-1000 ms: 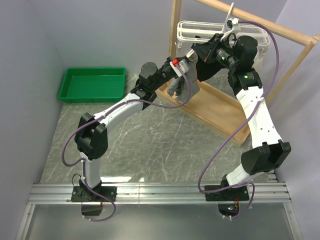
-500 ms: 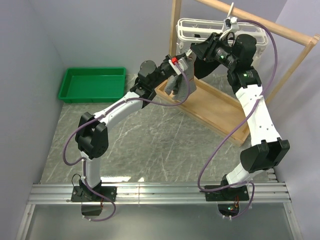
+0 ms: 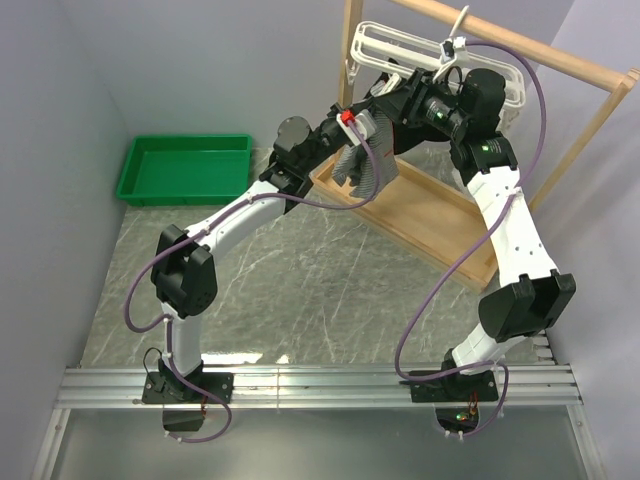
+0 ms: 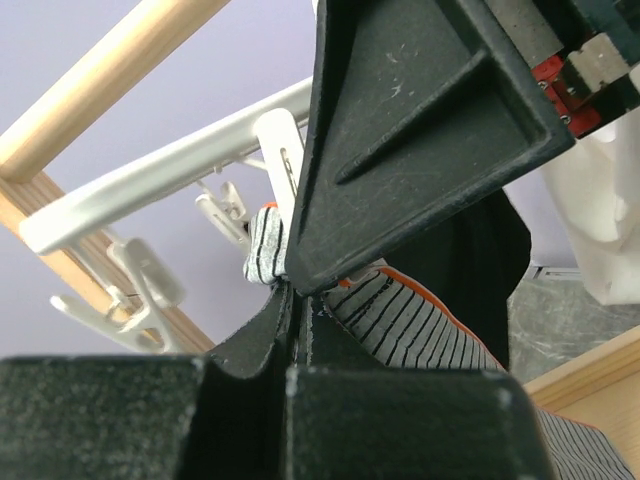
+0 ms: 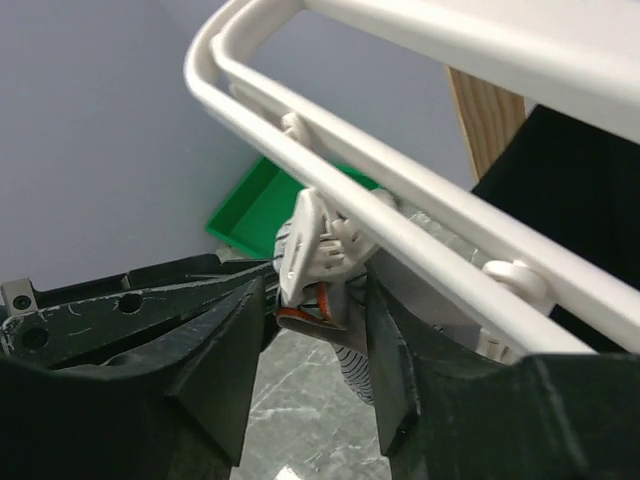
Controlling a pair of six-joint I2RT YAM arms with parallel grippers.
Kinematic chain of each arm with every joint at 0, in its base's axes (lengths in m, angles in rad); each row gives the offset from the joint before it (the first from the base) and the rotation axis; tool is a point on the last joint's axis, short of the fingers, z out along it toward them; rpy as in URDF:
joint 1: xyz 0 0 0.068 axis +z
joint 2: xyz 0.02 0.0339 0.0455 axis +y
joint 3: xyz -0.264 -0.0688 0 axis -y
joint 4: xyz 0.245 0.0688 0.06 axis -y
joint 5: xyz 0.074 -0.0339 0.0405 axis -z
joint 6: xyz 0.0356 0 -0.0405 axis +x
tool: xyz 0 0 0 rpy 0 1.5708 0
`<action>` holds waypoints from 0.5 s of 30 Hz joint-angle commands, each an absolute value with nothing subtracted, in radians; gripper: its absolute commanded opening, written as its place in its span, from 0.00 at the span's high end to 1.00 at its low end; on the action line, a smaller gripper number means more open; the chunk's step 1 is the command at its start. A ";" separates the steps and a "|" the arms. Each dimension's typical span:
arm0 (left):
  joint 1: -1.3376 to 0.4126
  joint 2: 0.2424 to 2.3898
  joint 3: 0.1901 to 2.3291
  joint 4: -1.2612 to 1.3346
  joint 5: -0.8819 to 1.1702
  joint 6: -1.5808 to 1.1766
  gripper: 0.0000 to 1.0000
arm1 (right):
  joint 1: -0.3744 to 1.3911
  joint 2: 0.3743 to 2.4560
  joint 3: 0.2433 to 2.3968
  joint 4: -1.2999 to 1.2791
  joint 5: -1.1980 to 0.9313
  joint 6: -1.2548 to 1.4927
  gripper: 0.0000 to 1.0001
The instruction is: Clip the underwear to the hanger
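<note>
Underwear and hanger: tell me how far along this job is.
Done: the underwear is picked up, pinched in the shut left gripper and raised to the hanger. In hand: the right gripper straddles one clip, with the cloth's edge right below it. Left: the clip already bites the cloth, so letting go remains.

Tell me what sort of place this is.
Probably a robot test cell staged for laundry: plain walls around a marble-look table, a wooden rack carrying a clip hanger, a green tray.
</note>
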State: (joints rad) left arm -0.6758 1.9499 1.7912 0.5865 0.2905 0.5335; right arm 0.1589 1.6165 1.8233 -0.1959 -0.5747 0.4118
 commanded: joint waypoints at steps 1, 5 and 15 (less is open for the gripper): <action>-0.681 1.947 1.841 0.652 0.307 0.519 0.99 | 0.153 1.600 1.862 -0.179 -0.603 0.431 0.47; -0.680 1.936 1.821 0.658 0.290 0.505 0.94 | 0.149 1.580 1.858 -0.187 -0.611 0.431 0.39; -0.680 1.876 1.711 0.643 0.258 0.440 0.73 | 0.146 1.499 1.776 -0.267 -0.609 0.365 0.30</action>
